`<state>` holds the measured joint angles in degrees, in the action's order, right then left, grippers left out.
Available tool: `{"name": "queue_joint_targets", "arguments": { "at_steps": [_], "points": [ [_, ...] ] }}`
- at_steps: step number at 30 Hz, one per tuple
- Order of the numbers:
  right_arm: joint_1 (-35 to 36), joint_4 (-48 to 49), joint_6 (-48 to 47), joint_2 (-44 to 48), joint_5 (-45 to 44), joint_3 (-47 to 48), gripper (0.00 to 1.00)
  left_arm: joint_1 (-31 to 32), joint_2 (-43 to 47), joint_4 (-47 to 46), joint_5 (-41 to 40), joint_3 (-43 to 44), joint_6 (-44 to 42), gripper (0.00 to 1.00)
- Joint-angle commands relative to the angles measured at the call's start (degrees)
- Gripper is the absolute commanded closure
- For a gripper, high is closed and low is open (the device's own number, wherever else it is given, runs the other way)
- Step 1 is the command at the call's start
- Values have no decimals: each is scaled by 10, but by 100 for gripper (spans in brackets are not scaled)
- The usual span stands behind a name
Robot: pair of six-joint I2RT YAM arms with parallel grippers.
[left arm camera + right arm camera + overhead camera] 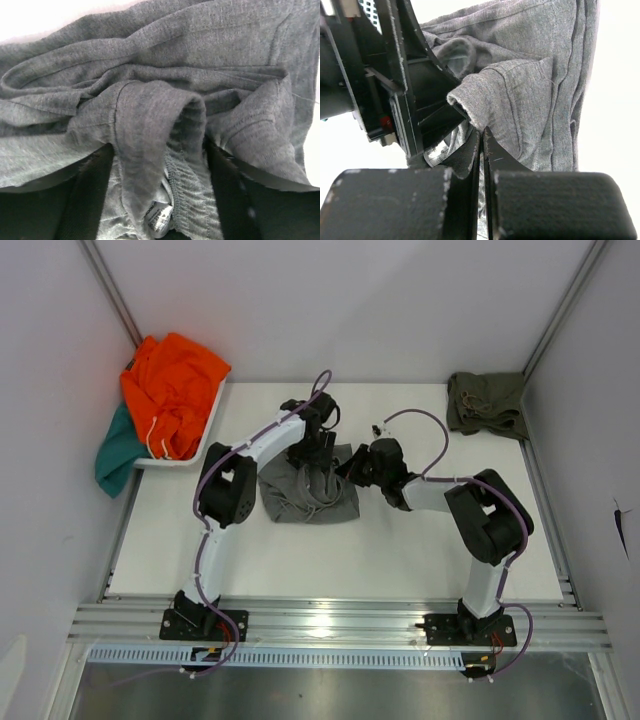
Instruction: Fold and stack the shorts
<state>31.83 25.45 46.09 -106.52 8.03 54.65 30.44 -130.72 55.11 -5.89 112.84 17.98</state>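
**Early stage: grey shorts under both grippers but unfolded, nothing stacked.**

Your left gripper (159,150) has its jaws apart, astride a raised fold of the grey shorts (308,492). Waistband and label lie between them, not pinched as far as the wrist view shows. Your right gripper (482,137) has its jaws pressed together with a hem right at their tips, and you cannot tell whether any cloth is caught. The grey shorts lie rumpled beneath both pairs of jaws, so judge their fold as barely begun. The olive shorts (487,403) sit well beyond the right jaws in a roughly rectangular bundle, and it is unclear whether they count as folded. The orange garment (175,390) and teal garment (117,452) rest in and over the tray (170,465), well past the left jaws. Left for you: flatten and fold the grey, then stack the two pairs.
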Motion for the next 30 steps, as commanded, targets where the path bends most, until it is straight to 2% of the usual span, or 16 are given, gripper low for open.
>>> {"name": "queue_joint_targets", "arguments": {
  "at_steps": [1,2,4,5,8,9,17,22,30],
  "points": [
    [5,22,1,5,-3,-7,100,2,1,-12,-10,-2,-3,30],
    [5,22,1,5,-3,-8,100,3,5,-15,-10,-8,-4,36],
    [5,24,2,6,-3,-9,100,2,10,-19,-11,-14,-5,56],
    [5,24,2,6,-3,-9,100,3,15,-22,-11,-17,-6,70],
    [5,25,2,3,-2,-8,100,2,20,-25,-11,-20,-7,89],
    [5,25,2,1,0,-6,100,3,19,-24,-11,-19,-7,99],
    [8,17,9,-21,42,30,100,5,41,-21,-28,-20,-8,99],
    [5,35,46,-44,81,57,100,19,98,-59,-39,-87,-6,99],
    [2,71,132,-83,118,89,100,34,154,-102,-42,-131,9,99]
  ]
}}
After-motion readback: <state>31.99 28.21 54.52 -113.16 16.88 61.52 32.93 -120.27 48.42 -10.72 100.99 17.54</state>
